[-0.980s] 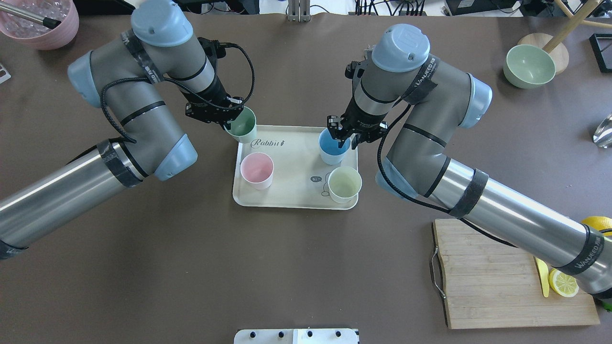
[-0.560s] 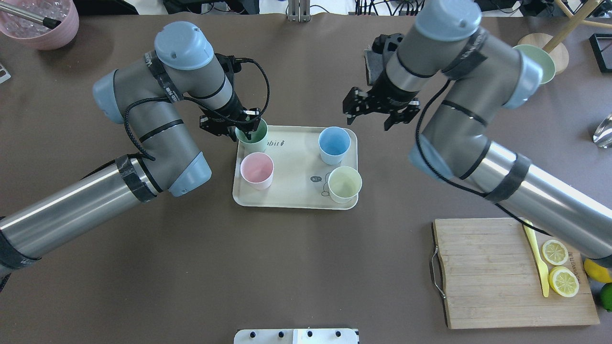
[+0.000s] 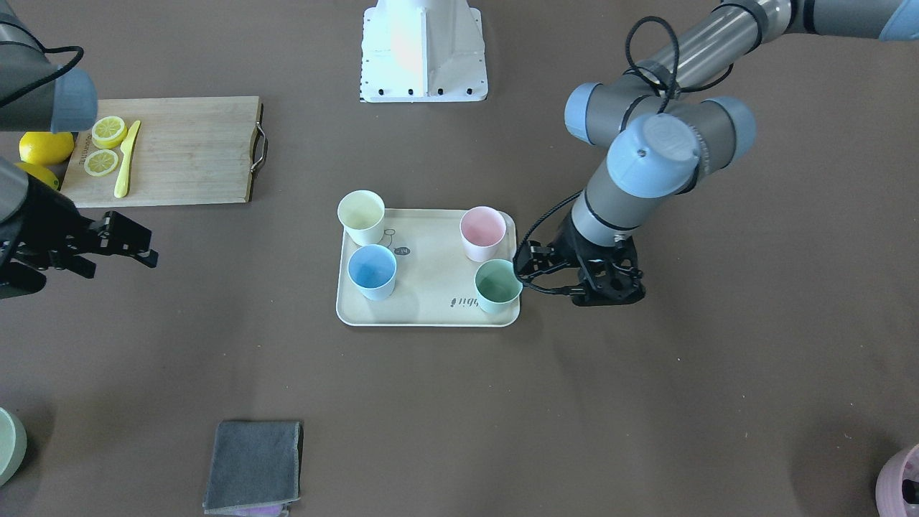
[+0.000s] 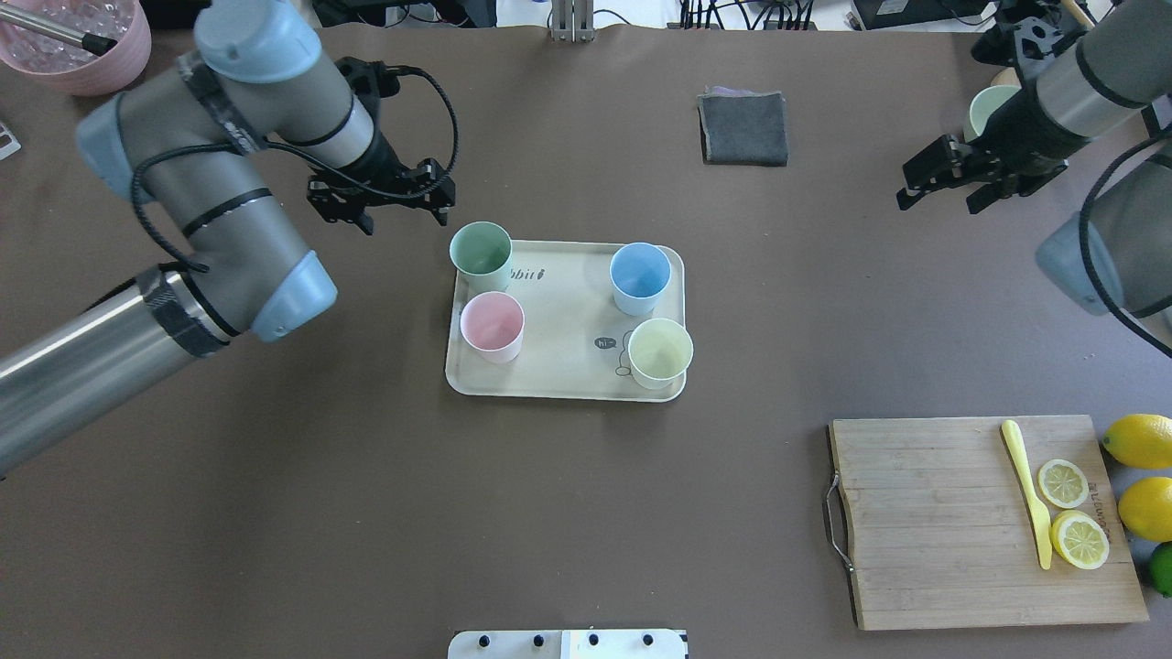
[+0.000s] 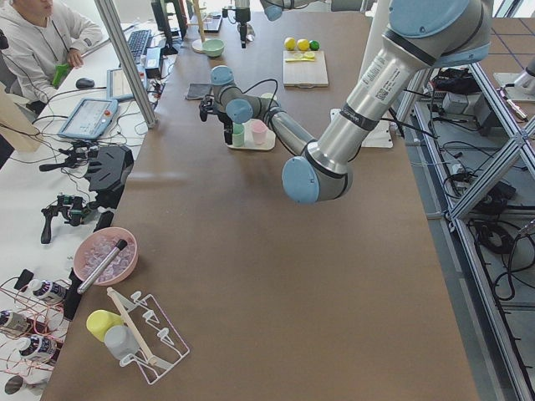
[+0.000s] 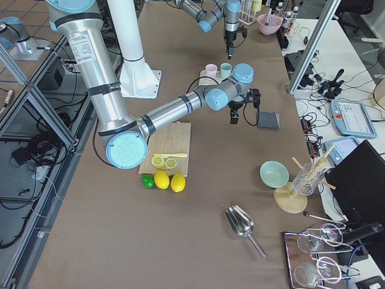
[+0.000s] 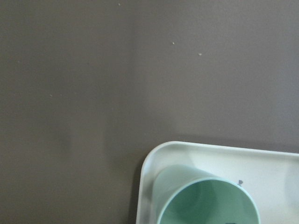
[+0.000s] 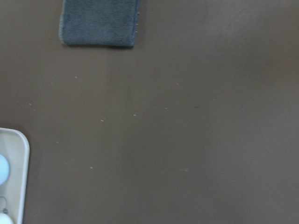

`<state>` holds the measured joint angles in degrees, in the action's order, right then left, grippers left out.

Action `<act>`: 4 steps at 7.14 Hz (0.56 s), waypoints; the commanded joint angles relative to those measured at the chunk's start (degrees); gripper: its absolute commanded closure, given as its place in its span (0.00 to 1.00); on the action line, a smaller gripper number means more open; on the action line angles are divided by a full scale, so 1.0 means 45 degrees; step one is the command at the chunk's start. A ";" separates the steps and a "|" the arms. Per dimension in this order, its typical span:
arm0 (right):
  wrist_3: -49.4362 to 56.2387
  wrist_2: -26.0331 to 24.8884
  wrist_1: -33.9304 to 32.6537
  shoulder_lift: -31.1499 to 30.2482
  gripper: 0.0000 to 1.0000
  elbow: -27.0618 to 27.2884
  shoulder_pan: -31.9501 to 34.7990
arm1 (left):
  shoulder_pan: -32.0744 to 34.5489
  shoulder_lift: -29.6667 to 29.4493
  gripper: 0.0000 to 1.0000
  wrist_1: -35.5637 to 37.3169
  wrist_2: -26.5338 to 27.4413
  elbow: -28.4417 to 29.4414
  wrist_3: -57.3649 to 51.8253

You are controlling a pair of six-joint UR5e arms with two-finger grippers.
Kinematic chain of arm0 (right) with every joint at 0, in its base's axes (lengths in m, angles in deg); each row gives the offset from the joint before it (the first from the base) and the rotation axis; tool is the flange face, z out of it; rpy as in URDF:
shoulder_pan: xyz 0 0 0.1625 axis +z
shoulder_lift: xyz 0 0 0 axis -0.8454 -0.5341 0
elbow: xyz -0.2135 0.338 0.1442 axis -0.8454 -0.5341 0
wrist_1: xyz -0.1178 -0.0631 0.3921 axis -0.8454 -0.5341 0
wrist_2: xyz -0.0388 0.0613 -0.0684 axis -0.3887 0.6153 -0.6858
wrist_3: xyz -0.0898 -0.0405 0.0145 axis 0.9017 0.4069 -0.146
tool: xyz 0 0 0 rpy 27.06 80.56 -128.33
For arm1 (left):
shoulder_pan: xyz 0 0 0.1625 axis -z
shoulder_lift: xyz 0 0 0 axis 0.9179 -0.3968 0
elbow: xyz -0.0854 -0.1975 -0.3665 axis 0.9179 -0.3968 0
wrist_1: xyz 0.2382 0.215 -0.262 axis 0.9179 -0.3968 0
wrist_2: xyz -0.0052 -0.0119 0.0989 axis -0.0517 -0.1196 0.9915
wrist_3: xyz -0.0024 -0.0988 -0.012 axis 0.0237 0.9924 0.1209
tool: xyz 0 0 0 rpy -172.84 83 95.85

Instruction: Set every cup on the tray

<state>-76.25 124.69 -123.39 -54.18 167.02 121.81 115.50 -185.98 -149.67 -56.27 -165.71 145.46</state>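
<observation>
Both arms withdrew from tray (image 4: 568, 311); left fingers (image 4: 403, 207) spread, empty, nearer arm, mint green cup (image 4: 481, 249) upright just beside; right fingers (image 4: 943, 194) spread, well apart.

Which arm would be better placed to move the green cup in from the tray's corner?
Left, probably: the left gripper hovers open just beside the green cup, while the right gripper is far away.
</observation>
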 commanded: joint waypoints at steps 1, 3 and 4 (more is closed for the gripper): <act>0.2421 -0.0221 -0.0407 -0.1280 0.00 -0.0115 0.1103 | 0.2017 0.2394 0.02 0.1629 -0.0239 -0.1942 -0.4445; 0.3520 -0.0417 -0.0448 -0.1636 0.00 -0.0503 0.1769 | 0.4087 0.4386 0.02 0.2244 -0.0259 -0.2688 -0.8631; 0.4045 -0.0592 -0.0428 -0.1714 0.00 -0.0815 0.1946 | 0.5354 0.5287 0.02 0.2283 -0.0472 -0.2885 -1.0370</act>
<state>-60.94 122.86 -125.32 -61.26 164.88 129.24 132.92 -167.61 -140.03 -57.62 -177.12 109.18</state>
